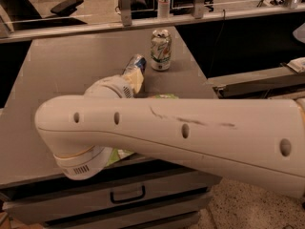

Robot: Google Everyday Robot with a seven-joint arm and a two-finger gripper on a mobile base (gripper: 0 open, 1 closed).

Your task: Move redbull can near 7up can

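While the gripper [135, 75], fingers opening, is letting go of the tilted redbull can [137, 62] near the 7up can [161, 50], only set-down is looking outstanding.

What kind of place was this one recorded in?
Probably an office: a grey desk with drawers, and an office chair beyond a glass partition. The gripper is letting go of the redbull can over the desk, a little left of the 7up can.
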